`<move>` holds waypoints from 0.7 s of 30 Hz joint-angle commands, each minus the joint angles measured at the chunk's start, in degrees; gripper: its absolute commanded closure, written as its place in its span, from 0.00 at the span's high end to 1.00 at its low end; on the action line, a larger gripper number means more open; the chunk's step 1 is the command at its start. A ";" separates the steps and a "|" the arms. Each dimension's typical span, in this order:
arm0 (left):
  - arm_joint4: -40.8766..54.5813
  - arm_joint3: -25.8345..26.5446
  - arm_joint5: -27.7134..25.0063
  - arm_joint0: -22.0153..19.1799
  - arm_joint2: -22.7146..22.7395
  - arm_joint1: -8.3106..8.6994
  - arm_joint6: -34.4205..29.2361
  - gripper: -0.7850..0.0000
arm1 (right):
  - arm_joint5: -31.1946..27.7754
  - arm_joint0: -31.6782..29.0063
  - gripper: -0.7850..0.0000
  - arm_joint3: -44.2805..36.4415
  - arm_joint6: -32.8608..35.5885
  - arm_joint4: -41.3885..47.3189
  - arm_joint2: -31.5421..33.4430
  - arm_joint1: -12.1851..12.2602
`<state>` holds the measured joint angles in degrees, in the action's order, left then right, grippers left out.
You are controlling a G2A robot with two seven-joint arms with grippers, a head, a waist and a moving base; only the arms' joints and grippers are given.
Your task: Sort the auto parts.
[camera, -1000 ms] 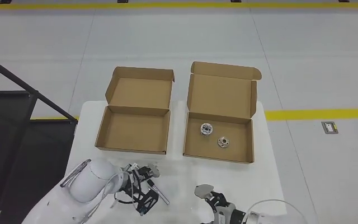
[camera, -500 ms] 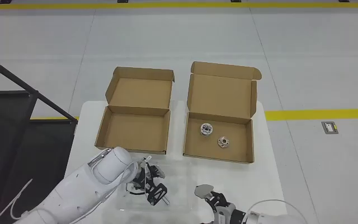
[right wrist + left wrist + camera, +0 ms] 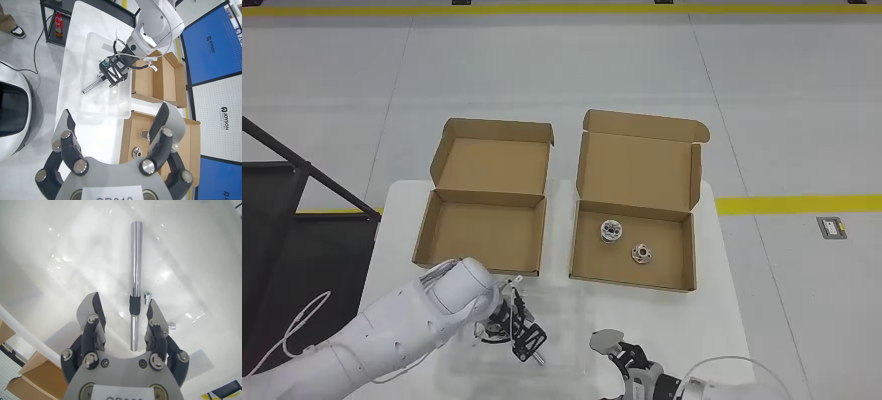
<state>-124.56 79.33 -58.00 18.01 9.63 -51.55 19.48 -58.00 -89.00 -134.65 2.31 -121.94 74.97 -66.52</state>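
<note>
Left end effector [image 3: 123,298] hangs low over the clear tray [image 3: 75,256], its jaws spread wide on either side of the metal rod [image 3: 136,262] at the rod's black band, closed on nothing. That rod lies flat inside the tray, and two small bolts [image 3: 147,296] rest on the tray floor just beside it. Right end effector [image 3: 116,108] sits off the tray's right side near the robot, also spread wide and empty. Beyond the tray, away from the robot, stand two open cardboard boxes: the left box [image 3: 480,232] straight beyond it, with nothing visible inside, and the right box [image 3: 672,268] beyond and to the right, holding two round hub parts [image 3: 611,230] apart from each other. Tray and boxes all rest on a white surface [image 3: 402,200]. Around the surface is a grey floor with a yellow line [image 3: 792,205]. To the tray's left stands a black rack [image 3: 45,22] with a drink bottle [image 3: 59,24] on its low shelf. Past the boxes, blue panels [image 3: 208,47] and a white perforated board [image 3: 208,132] both carry printed marks. A white label with dark lettering sits on each end effector's base, and small white tags hang from the left arm's cable.
</note>
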 commanded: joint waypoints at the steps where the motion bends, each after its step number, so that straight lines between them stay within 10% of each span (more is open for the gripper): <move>1: 0.74 0.21 0.00 0.37 0.11 0.02 -1.02 0.69 | 0.00 0.00 1.00 0.00 -0.01 -0.01 0.00 0.00; 21: 1.93 -1.32 0.00 1.93 0.11 -0.28 -5.18 0.48 | 0.00 0.00 1.00 0.00 -0.01 -0.01 0.00 0.00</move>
<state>-122.84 78.04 -58.00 19.94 9.74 -51.80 14.46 -58.00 -89.00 -134.65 2.31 -121.93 74.97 -66.52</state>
